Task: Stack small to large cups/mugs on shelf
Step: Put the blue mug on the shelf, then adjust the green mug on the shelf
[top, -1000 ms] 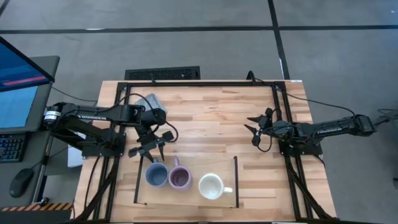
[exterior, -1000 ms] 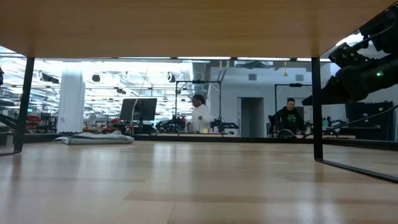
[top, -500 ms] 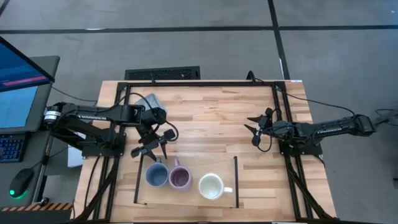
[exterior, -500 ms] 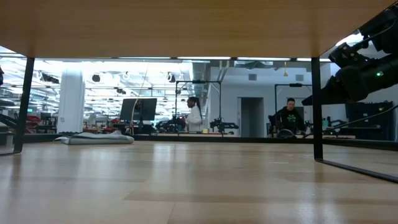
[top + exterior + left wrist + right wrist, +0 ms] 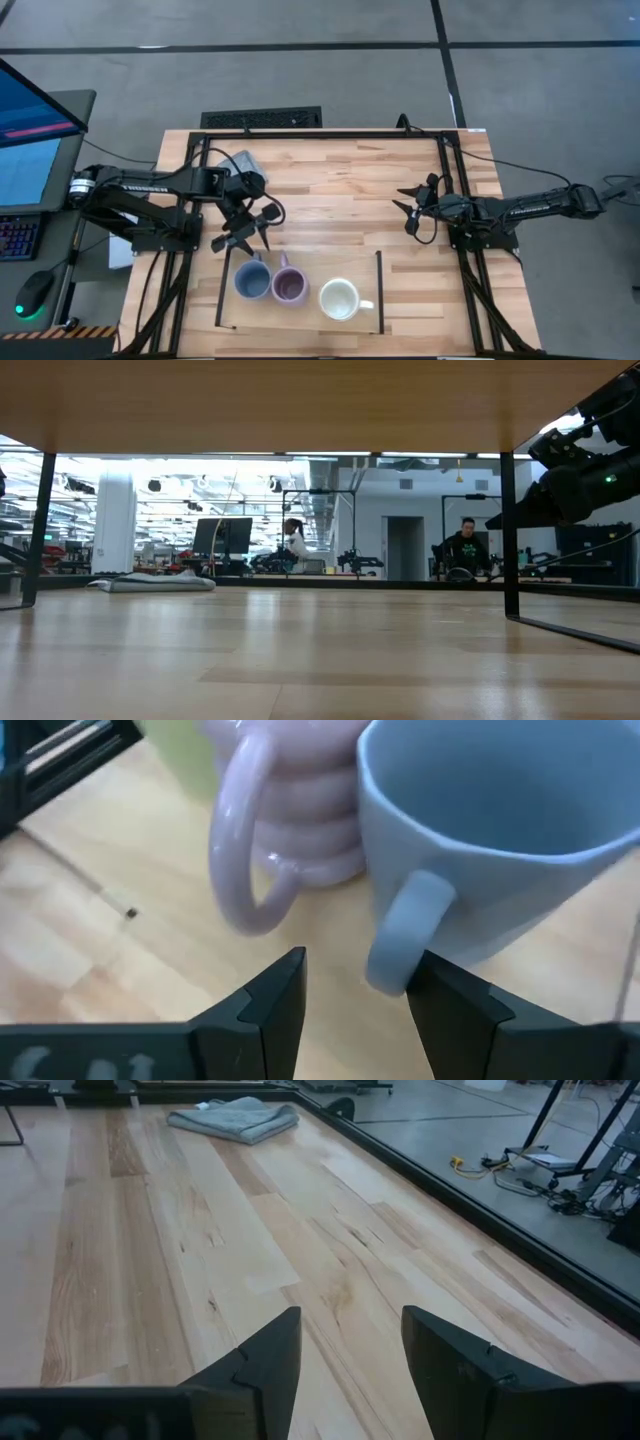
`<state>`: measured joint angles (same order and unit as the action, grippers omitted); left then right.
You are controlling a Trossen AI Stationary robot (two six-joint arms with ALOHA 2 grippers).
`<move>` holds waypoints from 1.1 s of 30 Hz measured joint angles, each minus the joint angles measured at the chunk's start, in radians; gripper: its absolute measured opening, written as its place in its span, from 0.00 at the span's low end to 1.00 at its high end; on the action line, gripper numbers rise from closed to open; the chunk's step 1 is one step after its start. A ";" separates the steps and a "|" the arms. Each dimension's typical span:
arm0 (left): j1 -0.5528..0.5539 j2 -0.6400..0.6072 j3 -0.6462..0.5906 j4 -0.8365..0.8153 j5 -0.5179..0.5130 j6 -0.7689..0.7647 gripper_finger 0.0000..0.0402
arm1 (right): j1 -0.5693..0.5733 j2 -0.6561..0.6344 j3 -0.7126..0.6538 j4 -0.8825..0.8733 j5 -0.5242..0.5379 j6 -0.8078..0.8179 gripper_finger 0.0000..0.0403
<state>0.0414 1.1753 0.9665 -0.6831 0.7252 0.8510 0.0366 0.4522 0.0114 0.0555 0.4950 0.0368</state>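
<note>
Three mugs stand upright in a row on the low wooden shelf (image 5: pixel 360 318): the blue mug (image 5: pixel 251 281) at the left, the lilac mug (image 5: pixel 290 286) touching it, and the white mug (image 5: pixel 340 299) at the right. My left gripper (image 5: pixel 245 231) is open just beyond the blue mug's far side. In the left wrist view my left gripper (image 5: pixel 355 982) has the blue mug's handle (image 5: pixel 403 932) just ahead of the gap between its fingers, with the lilac mug's handle (image 5: pixel 240 860) beside it. My right gripper (image 5: pixel 405 208) is open and empty over the table's right half.
A grey cloth (image 5: pixel 236 164) lies at the table's far left and also shows in the right wrist view (image 5: pixel 235 1120). The low view looks under the shelf board (image 5: pixel 300 405) past its black bars (image 5: pixel 510 530). People show in the room behind.
My left gripper has drawn back a little toward the table's far edge, away from the blue mug, and stays open. The blue mug has turned slightly; the other two mugs have not moved. A person in the room behind has walked toward the left.
</note>
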 joint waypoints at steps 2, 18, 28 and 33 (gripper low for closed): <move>0.001 -0.003 0.000 -0.007 -0.044 0.000 0.40 | 0.000 0.000 0.000 0.000 0.000 0.000 0.49; 0.018 -0.007 0.000 -0.054 -0.109 0.001 0.40 | 0.000 0.000 0.000 0.000 0.000 0.024 0.49; 0.017 -0.007 0.000 -0.090 -0.071 -0.002 0.40 | 0.000 0.000 0.000 0.000 0.000 0.024 0.49; 0.017 -0.033 0.000 -0.093 -0.151 -0.003 0.40 | 0.000 0.000 0.000 0.000 0.000 0.025 0.49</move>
<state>0.0586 1.1418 0.9661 -0.7759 0.5745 0.8482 0.0368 0.4522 0.0113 0.0559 0.4946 0.0616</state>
